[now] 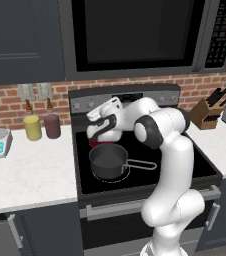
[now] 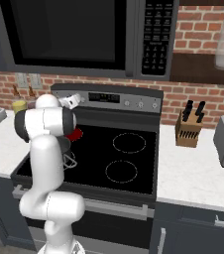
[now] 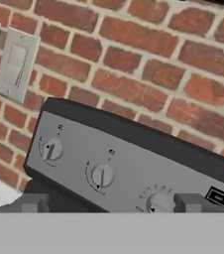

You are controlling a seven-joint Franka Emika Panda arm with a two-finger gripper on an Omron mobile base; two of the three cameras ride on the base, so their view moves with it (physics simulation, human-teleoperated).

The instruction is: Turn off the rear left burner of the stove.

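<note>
The white arm is rising from the base, bending at a dark-jointed elbow, and reaching forward and to the left. In the left base view the forearm is extending leftward at mid-height, with the wrist folding so that the hand point(image 1: 92, 119) is pointing away from the base. In the right base view the shoulder and elbow housings are sitting in front of most of the forearm, and the hand point(image 2: 70, 101) is projecting beyond them. In the hand view, both fingertips point(image 3: 34, 202) are standing apart at the bottom edge, holding nothing between them.
</note>
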